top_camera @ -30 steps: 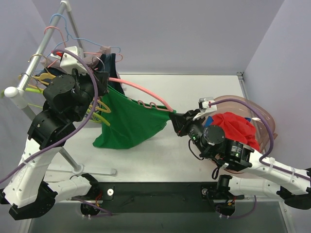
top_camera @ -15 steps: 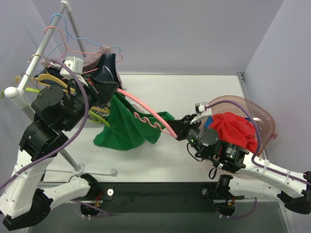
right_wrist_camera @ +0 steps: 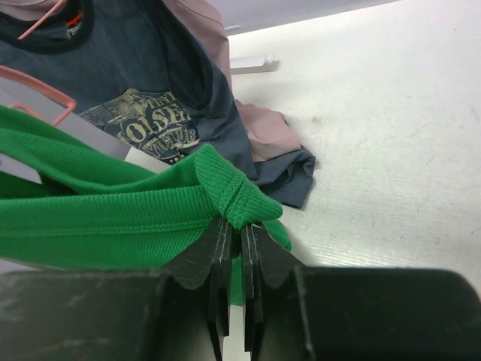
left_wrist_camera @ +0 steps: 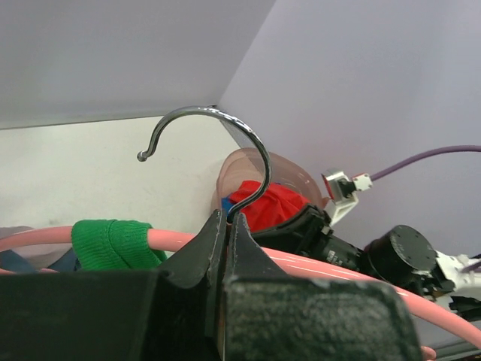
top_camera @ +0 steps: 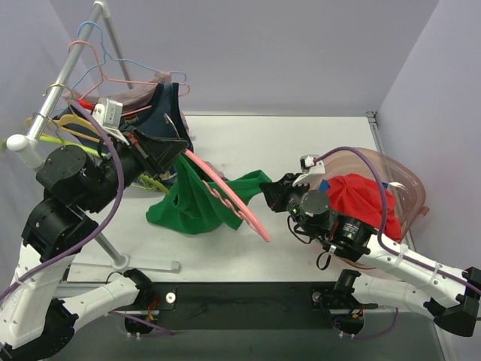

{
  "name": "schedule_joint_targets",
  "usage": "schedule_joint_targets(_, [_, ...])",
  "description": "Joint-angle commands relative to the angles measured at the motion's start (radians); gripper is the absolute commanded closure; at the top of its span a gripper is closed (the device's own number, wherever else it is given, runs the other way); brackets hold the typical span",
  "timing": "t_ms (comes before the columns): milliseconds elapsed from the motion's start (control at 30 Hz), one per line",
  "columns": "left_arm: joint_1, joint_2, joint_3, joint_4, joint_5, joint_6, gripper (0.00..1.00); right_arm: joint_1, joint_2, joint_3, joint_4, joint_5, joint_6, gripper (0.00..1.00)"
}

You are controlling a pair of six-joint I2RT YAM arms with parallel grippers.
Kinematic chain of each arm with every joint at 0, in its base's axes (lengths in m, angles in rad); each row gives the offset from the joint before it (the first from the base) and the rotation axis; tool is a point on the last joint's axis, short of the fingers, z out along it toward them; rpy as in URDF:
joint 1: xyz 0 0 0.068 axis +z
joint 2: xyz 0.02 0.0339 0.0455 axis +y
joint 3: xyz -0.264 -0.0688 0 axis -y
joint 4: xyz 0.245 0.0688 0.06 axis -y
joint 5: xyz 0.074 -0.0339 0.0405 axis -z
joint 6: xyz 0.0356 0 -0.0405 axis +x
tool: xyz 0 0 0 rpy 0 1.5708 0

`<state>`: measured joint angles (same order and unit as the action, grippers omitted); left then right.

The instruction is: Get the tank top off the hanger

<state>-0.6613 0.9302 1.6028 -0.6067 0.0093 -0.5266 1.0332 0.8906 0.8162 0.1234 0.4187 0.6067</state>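
Top external: one tank top (top_camera: 192, 204) on one pink hanger (top_camera: 255, 224).

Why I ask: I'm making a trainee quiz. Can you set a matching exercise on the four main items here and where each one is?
Things:
1. green tank top
2. pink hanger
3. red garment
4. dark printed T-shirt

Places:
A. lies in the translucent tub
B. its metal hook is pinched by the left gripper
C. its strap is pinched by the right gripper
D. hangs by the clothes rack

Pairs: 1-C, 2-B, 3-A, 4-D
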Motion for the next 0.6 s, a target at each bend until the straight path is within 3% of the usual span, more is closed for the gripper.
schedule_joint_targets(0, [0.002, -0.039, 0.02, 0.154, 0.081, -0.07, 1.0, -0.051, 0.002, -0.015, 0.005, -0.023, 0.044, 1.0])
schedule_joint_targets(167, [0.002, -0.059, -0.038, 0.206, 0.139, -0.125, 1.0, -0.079, 0.014, -0.014, 0.041, -0.165, -0.014, 1.0])
schedule_joint_targets(300, [0.002, -0.047, -0.038, 0.208, 0.159, -0.127, 1.0, -0.094, 0.013, -0.002, 0.098, -0.398, -0.137, 1.0])
schedule_joint_targets(367, [0.002, -0.044, -0.029, 0.208, 0.17, -0.125, 1.0, -0.094, 0.002, 0.009, 0.093, -0.472, -0.183, 0.87])
schedule_joint_targets(400, [0.002, -0.039, -0.027, 0.206, 0.172, -0.122, 1.0, -0.094, -0.004, 0.011, 0.093, -0.532, -0.229, 0.77])
schedule_joint_targets(433, [0.002, -0.037, -0.026, 0.206, 0.175, -0.122, 1.0, -0.093, -0.018, 0.009, 0.093, -0.564, -0.249, 0.6])
schedule_joint_targets(500, [0.002, -0.033, -0.023, 0.208, 0.181, -0.124, 1.0, -0.094, -0.033, 0.008, 0.09, -0.613, -0.315, 0.47])
schedule_joint_targets(533, [0.002, -0.033, -0.023, 0.209, 0.182, -0.125, 1.0, -0.094, -0.047, 0.006, 0.09, -0.668, -0.341, 0.33])
schedule_joint_targets(567, [0.002, -0.031, -0.023, 0.212, 0.185, -0.125, 1.0, -0.094, -0.053, 0.008, 0.09, -0.69, -0.361, 0.28])
